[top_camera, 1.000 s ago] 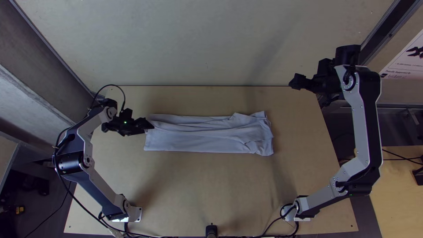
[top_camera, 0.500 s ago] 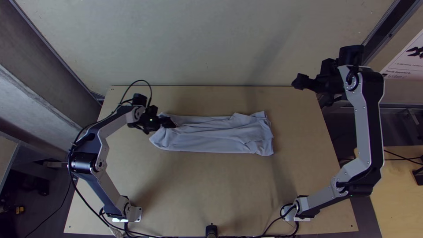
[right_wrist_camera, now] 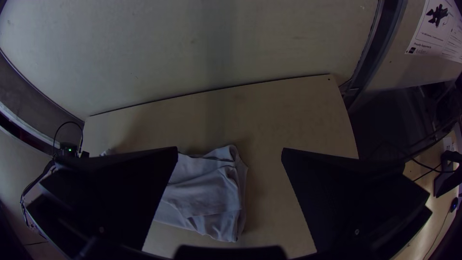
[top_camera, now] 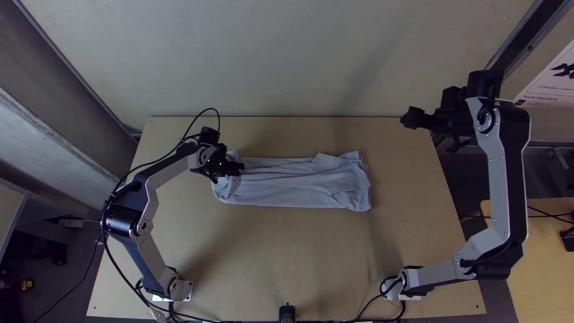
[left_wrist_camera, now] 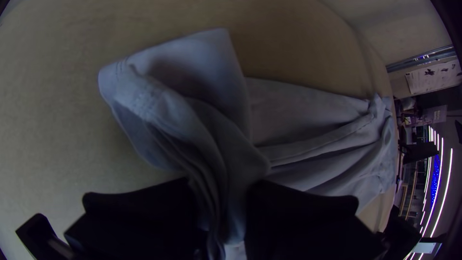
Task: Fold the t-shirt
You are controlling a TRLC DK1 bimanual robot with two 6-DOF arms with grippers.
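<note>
Your left gripper (top_camera: 237,167) has its jaws pinching gathered folds at the left end of the t-shirt (top_camera: 299,184). Your right gripper (top_camera: 408,118) has its jaws spread apart, with nothing between them, well apart from the cloth, near the desk's (top_camera: 269,257) far right corner. The shirt lies in a long, narrow, folded strip running left to right, its right end wrinkled.

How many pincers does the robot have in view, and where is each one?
2. The left pincer grips bunched cloth at the left end of the t-shirt. The right pincer is open, near the far right corner of the table.
</note>
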